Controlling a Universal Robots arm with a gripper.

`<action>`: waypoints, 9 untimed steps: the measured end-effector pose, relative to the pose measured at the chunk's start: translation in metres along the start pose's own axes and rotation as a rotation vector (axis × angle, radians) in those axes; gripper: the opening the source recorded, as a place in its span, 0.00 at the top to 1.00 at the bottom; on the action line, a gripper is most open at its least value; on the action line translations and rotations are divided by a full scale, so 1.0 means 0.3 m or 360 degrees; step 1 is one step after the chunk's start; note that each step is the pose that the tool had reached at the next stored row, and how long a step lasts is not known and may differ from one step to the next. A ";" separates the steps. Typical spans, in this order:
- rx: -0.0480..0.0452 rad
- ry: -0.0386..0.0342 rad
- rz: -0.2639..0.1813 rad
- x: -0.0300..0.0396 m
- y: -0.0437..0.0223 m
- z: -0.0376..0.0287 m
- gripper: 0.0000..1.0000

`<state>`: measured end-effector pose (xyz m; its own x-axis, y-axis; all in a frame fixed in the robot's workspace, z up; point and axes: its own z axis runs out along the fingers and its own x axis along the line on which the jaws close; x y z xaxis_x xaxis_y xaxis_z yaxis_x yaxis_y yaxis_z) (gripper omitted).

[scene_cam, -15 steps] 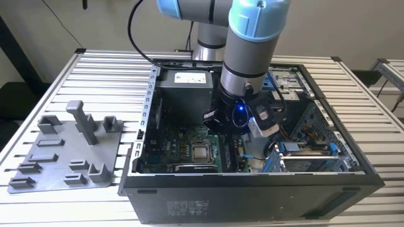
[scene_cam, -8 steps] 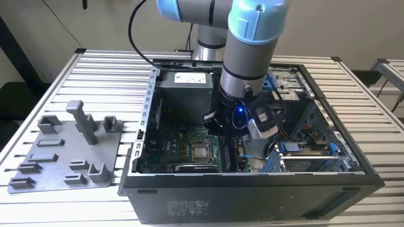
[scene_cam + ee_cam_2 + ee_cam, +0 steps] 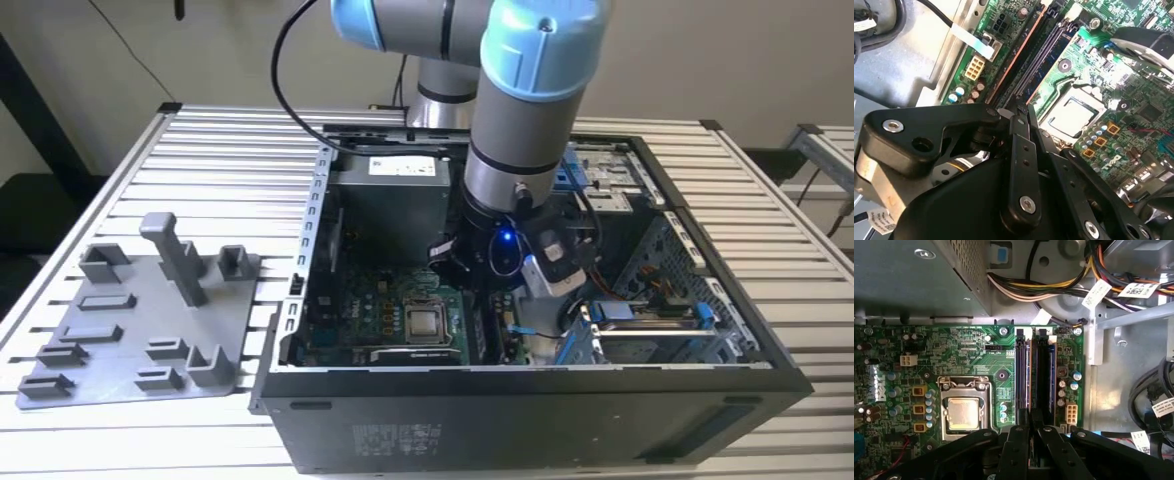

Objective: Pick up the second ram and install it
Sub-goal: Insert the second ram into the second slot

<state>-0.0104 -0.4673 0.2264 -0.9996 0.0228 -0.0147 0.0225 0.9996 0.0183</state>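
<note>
One long axis mattered: the second ram (image 3: 1034,385) ran straight out from my tool (image 3: 1033,432), whose fingers pinched its near end, edge-on above the motherboard slots (image 3: 1023,375).

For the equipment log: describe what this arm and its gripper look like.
The arm is made of grey metal tubes with light blue caps at the joints. A black cable loops beside it. At the wrist sits a black block with a small blue light. The gripper is matte black, built of flat linkage bars joined by silver screws and rivets, with narrow black fingers.
</note>
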 end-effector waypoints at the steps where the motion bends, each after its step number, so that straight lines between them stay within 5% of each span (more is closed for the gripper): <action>1: 0.0000 0.0000 -0.0001 0.000 -0.001 0.000 0.86; 9: 0.0000 0.0000 -0.0001 0.000 -0.005 0.000 0.86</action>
<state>-0.0105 -0.4687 0.2265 -0.9996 0.0223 -0.0147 0.0221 0.9996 0.0181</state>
